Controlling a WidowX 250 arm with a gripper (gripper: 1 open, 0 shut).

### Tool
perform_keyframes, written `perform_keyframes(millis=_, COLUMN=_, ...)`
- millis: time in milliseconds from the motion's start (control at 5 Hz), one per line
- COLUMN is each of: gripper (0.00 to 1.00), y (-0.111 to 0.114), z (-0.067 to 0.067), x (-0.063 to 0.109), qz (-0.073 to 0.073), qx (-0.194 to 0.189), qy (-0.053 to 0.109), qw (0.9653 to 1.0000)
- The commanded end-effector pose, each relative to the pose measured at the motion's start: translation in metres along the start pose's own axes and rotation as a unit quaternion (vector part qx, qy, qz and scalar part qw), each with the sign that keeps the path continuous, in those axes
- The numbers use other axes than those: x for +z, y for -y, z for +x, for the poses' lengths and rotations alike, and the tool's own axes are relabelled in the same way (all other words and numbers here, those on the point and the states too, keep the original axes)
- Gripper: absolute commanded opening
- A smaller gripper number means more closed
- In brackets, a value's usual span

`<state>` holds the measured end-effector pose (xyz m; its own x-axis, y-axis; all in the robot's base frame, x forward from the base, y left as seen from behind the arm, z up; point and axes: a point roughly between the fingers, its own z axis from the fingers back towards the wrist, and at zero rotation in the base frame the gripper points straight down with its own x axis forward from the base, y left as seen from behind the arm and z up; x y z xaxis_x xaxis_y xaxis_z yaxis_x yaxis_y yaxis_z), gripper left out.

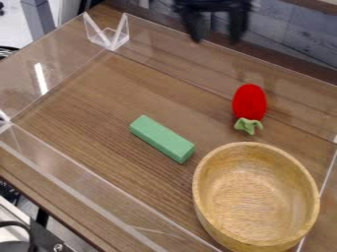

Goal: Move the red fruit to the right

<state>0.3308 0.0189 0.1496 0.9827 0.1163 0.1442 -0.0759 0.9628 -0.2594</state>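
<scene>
The red fruit (249, 104), a small strawberry-like toy with a green leafy cap, lies on the wooden tabletop toward the right, just above the bowl. My gripper (216, 24) hangs at the top of the camera view, behind the far clear wall and up-left of the fruit. Its two dark fingers (198, 28) stand apart with nothing between them, so it is open and well away from the fruit.
A wooden bowl (211, 197) stands at the front right. A green rectangular block (161, 138) lies near the middle. Clear acrylic walls (53, 74) ring the wooden surface (118, 94), with a clear corner bracket (105, 34) at the back left.
</scene>
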Motion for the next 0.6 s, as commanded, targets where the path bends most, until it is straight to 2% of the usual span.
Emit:
perform_keyframes(millis=0, gripper=1.00, y=-0.029, z=0.004, x=0.030, qz=0.026, qx=0.015, qy=0.044, qw=0.9986)
perform_keyframes(millis=200, gripper=1.00, y=-0.062, z=0.006, x=0.034, qz=0.044, qx=0.046, qy=0.057, qw=0.9964)
perform_keyframes(millis=400, gripper=1.00, y=-0.093, z=0.002, x=0.033, qz=0.051, qx=0.038, qy=0.066, qw=0.9958)
